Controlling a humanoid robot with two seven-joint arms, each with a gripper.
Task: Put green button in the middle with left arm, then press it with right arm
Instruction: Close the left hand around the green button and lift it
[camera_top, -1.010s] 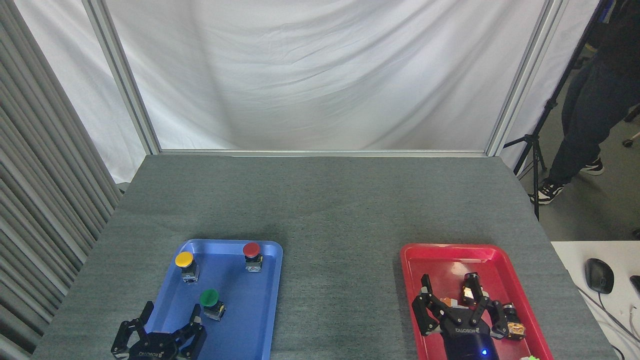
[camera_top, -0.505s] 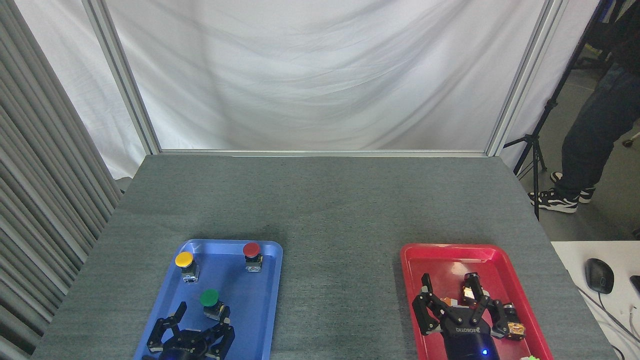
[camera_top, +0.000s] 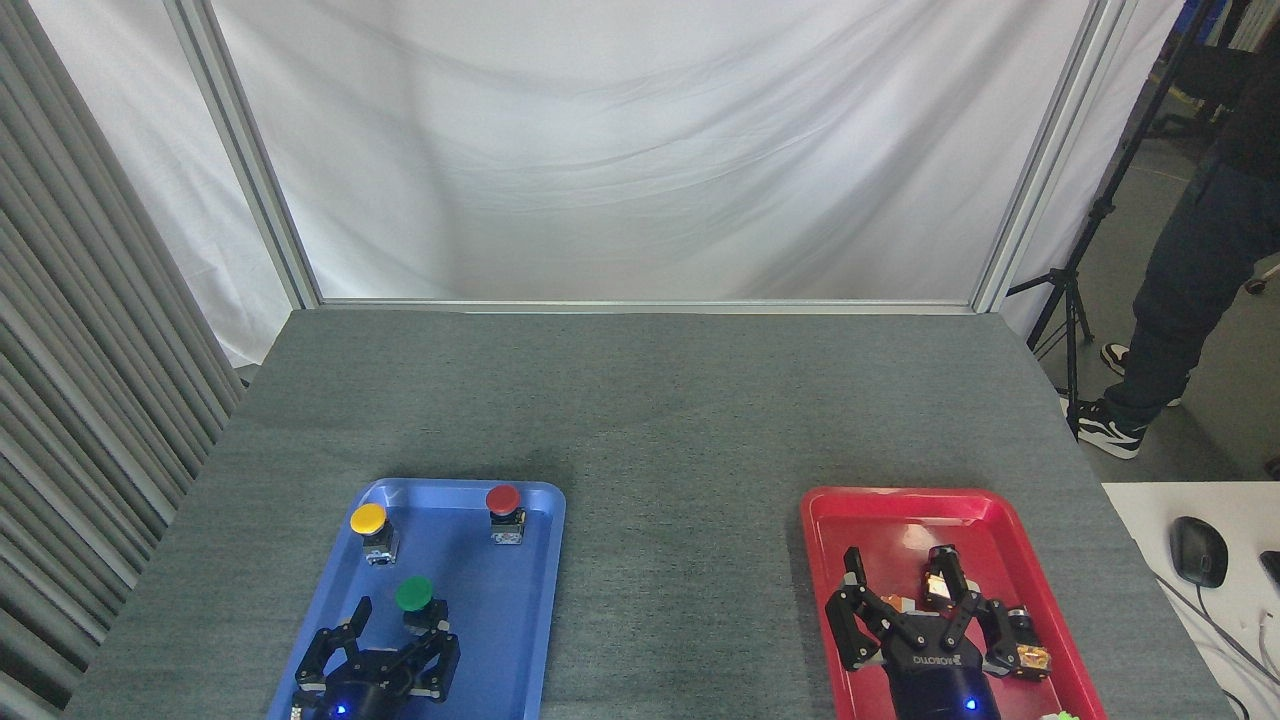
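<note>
Two left fingers (camera_top: 432, 640) seemingly around green button (camera_top: 414, 594)

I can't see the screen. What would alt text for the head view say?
The left tool is open around the green button in a blue tray, beside yellow and red buttons. The right tool hangs open over a red tray on a grey table.

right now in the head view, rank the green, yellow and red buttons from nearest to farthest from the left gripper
1. The green button, just beyond the left gripper, between its open fingers.
2. The yellow button, at the blue tray's far left.
3. The red button, at its far right corner.
</note>
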